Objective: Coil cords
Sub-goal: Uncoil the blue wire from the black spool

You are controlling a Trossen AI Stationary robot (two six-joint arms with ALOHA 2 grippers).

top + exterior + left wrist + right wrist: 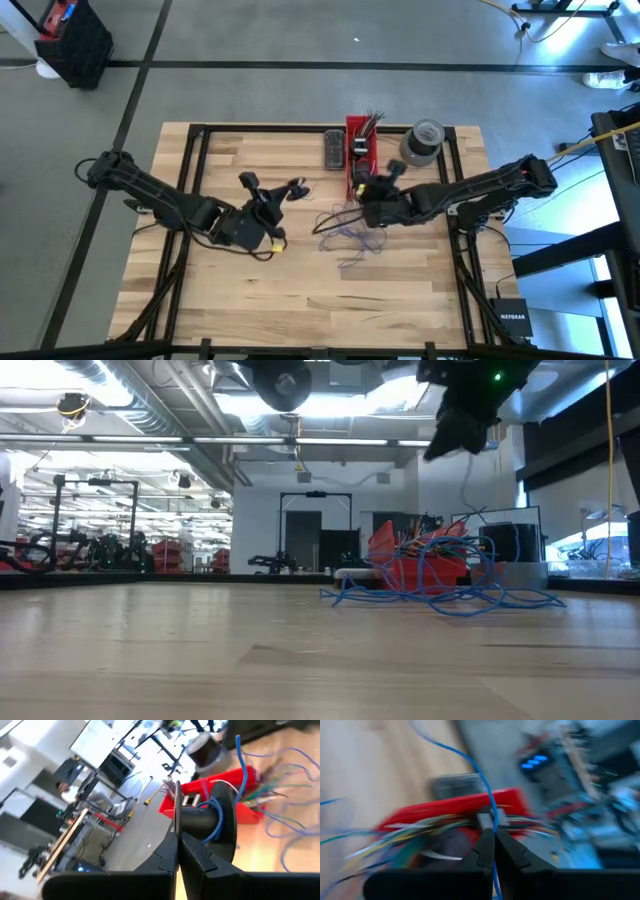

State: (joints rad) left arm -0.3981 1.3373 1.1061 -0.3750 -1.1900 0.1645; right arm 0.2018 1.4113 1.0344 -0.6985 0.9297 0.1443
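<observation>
A black spool [225,820] carries a few turns of blue cord [215,827] on its hub, and my left gripper [177,837] is shut on it above the table's middle [258,195]. My right gripper [493,836], shut on a strand of the same blue cord, hovers just right of centre [362,202]. More of the cord lies in a loose tangle [345,228] on the wood between the two grippers, also seen in the low view as a blue tangle [440,588] in front of the red bin [420,565]. My left gripper pinches one thin flange of the spool [177,805] between its two fingers, edge-on, and comes at it nearly level. The spool is lifted clear of the table, its hub pointing sideways from the fingers. My right gripper pinches a single strand of the blue cord [493,822] between its fingertips, slanting down toward the table. The strand runs on past the fingers and curves away slack [445,747]; it hangs clear of the table at the hold.
A red bin [358,160] with short multicoloured wire ends stands at the far middle. A black flat device [333,148] lies to its left and a grey tape roll [422,142] to its right. Bare wood [300,290] spans the near half.
</observation>
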